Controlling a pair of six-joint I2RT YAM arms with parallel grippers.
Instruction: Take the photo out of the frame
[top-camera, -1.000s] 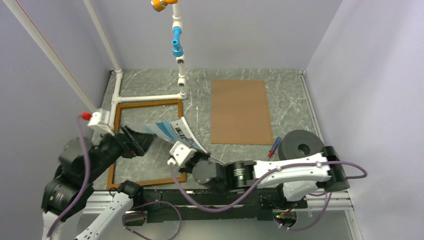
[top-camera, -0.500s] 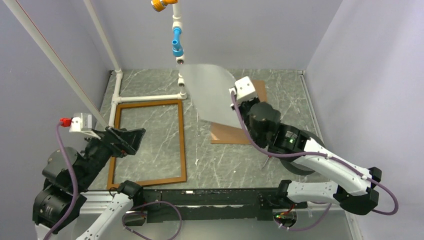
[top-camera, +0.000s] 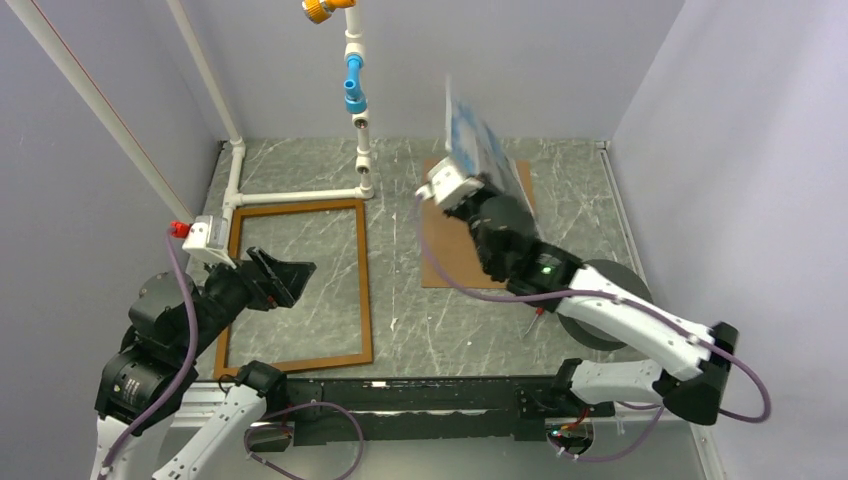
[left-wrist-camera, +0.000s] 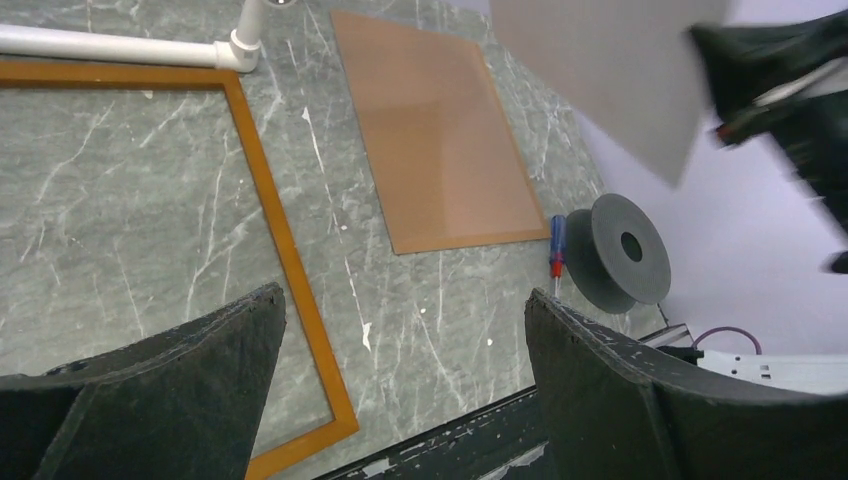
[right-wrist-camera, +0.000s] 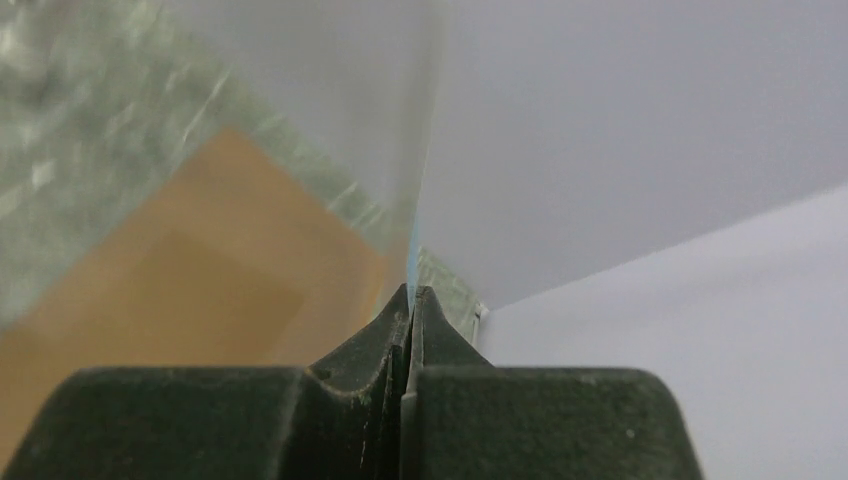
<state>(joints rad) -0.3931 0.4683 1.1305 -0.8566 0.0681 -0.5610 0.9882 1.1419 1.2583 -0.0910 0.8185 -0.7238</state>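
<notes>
The photo (top-camera: 478, 140) hangs tilted in the air above the back right of the table, its blue-and-white print facing right. My right gripper (top-camera: 472, 180) is shut on its lower edge. In the right wrist view the fingertips (right-wrist-camera: 412, 292) pinch the sheet, seen edge-on as a thin blue line (right-wrist-camera: 413, 250). The frame (top-camera: 362, 280) lies flat at the left with bare table inside it. My left gripper (top-camera: 285, 280) is open above the frame's left half, nothing between its fingers (left-wrist-camera: 405, 330). The left wrist view shows the photo's grey back (left-wrist-camera: 610, 70) and the frame's right rail (left-wrist-camera: 270, 200).
A brown backing board (top-camera: 475, 245) lies flat right of the frame, under the right arm. A grey spool (top-camera: 600, 300) and a red-and-blue screwdriver (left-wrist-camera: 556, 245) lie near the front right. White pipe structure (top-camera: 300, 195) borders the frame's far side.
The right arm lifted the photo off the frame and swung it right and up over the backing board, turning it on edge. The left gripper stayed near the frame, now slightly wider.
</notes>
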